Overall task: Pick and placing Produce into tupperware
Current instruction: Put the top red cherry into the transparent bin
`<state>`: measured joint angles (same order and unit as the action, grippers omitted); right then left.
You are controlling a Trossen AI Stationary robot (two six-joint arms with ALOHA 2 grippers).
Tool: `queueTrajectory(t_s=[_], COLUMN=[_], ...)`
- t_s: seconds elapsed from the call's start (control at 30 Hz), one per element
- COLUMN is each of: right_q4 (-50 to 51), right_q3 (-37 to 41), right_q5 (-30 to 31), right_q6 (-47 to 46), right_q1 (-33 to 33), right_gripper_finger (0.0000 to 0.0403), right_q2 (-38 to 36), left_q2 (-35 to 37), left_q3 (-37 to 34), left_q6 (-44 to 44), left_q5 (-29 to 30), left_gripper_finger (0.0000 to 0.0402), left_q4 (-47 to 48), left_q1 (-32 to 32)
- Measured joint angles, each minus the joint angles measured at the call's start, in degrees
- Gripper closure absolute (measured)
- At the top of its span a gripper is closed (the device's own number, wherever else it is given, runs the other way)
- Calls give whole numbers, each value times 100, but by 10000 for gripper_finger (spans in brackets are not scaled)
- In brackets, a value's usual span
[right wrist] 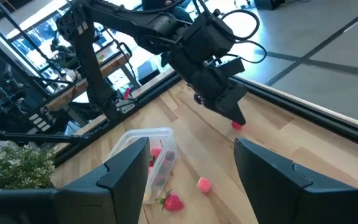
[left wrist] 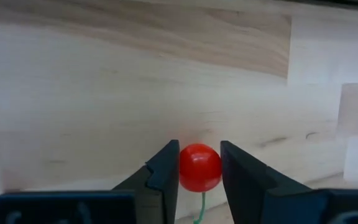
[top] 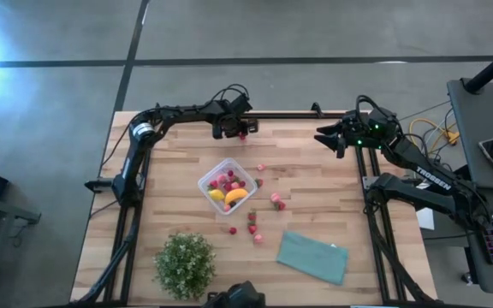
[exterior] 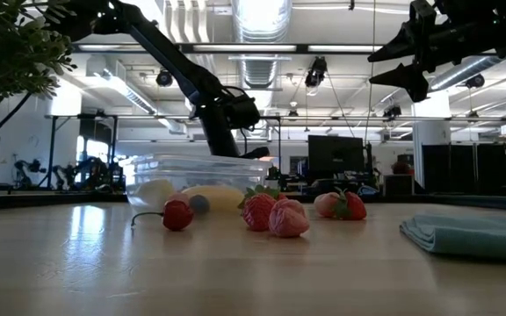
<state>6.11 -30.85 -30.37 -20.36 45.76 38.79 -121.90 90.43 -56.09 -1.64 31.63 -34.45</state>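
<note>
Red cherry (left wrist: 199, 168) clenched in left hand (left wrist: 199, 177) at table's (top: 187, 158) far edge, loose strawberries (top: 276, 202) beside tupperware (top: 227, 184)

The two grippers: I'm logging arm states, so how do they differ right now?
The left gripper is shut on a small round red fruit with a green stem, low at the table's far edge; the right gripper is open and holds nothing. The left one is beyond the clear container; the right one hangs raised over the table's far right side. Both are dark and two-fingered.
</note>
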Motion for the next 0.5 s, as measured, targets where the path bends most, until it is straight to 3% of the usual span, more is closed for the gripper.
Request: queueTrajectory(t_s=[0.3,0.43,0.5], right_q4=[-2,-2,-2], right_q3=[0,0,0], right_q5=[0,0,0], right_q6=[2,0,0], right_q1=[2,2,0], right_gripper_finger=[177,177,177], right_q2=[0,0,0], left_q2=[736,1407,1861], left_q3=[-13,-15,-50], left_q6=[774,2408,3619], left_q5=[-79,-344,-837], left_gripper_finger=[318,318,318], left_q4=[54,141,300], left_q1=[31,160,301])
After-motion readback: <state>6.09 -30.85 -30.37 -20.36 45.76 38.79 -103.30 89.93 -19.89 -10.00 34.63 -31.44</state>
